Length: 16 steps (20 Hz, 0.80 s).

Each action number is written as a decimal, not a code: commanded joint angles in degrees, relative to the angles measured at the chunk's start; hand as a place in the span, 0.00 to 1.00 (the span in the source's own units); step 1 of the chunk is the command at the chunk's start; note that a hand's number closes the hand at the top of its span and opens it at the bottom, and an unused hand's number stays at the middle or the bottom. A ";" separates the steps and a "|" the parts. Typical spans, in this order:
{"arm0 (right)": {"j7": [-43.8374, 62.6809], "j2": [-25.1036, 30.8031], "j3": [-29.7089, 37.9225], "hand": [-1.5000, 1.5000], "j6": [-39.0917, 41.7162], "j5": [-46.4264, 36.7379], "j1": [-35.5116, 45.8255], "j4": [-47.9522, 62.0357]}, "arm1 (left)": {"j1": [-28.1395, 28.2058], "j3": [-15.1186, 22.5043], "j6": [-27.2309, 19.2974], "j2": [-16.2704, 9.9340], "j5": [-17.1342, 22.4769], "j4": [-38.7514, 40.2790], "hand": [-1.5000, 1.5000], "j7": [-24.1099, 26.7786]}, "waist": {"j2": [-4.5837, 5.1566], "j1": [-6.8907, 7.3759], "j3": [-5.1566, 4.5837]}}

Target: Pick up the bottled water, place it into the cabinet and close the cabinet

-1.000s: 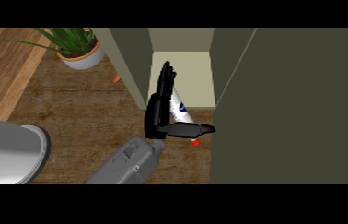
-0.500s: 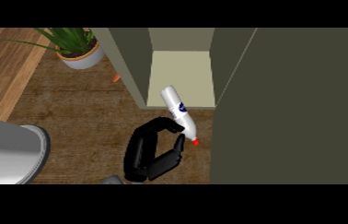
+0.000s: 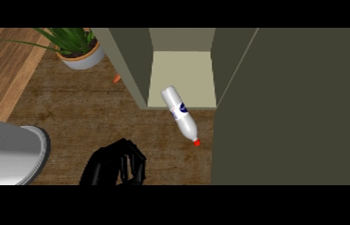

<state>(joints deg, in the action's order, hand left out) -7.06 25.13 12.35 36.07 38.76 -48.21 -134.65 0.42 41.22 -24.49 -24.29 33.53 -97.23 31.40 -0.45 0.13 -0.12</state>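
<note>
The bottled water (image 3: 180,112) is a pale bottle with a blue label and a red cap. It lies on its side, slanted. Its base rests on the front edge of the cabinet's pale shelf (image 3: 183,71), and its cap end sticks out over the brown counter (image 3: 89,113), pointing lower right. The cabinet stands open, its dark green door (image 3: 287,108) swung out on the right. My left hand (image 3: 113,166) shows at the lower edge, left of the bottle and apart from it, with fingers relaxed and nothing in them. The right hand is out of view.
A potted plant (image 3: 78,53) stands at the back left, beside the cabinet's left wall (image 3: 133,66). A small orange thing (image 3: 117,78) lies by that wall. A grey round object (image 3: 17,154) sits at the lower left edge.
My left hand has let go of the bottle and drawn back toward the lower edge. The bottle now lies uncovered across the shelf's front edge.
</note>
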 commanded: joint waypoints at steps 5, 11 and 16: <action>1.77 -0.18 -4.32 1.00 2.86 -6.90 -2.31 -16.13 | 6.67 -8.18 6.60 -9.89 4.01 -4.32 1.00 3.61 | -0.16 -0.69 -0.17; 1.38 -0.63 -7.58 1.00 2.82 -8.91 -1.66 -18.23 | 12.50 -13.89 11.34 -15.26 10.26 -9.73 0.00 3.71 | -0.66 -0.34 -0.36; 4.16 1.63 -11.98 1.00 2.98 -10.10 0.16 -18.61 | 15.30 -19.22 12.83 -19.17 12.16 -10.34 0.00 4.62 | -0.68 0.46 -0.59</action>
<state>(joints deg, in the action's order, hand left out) -7.79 25.71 1.01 41.60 36.29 -46.63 -135.81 13.11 25.36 -13.03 -41.06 44.13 -107.24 34.90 -1.04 0.15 -0.49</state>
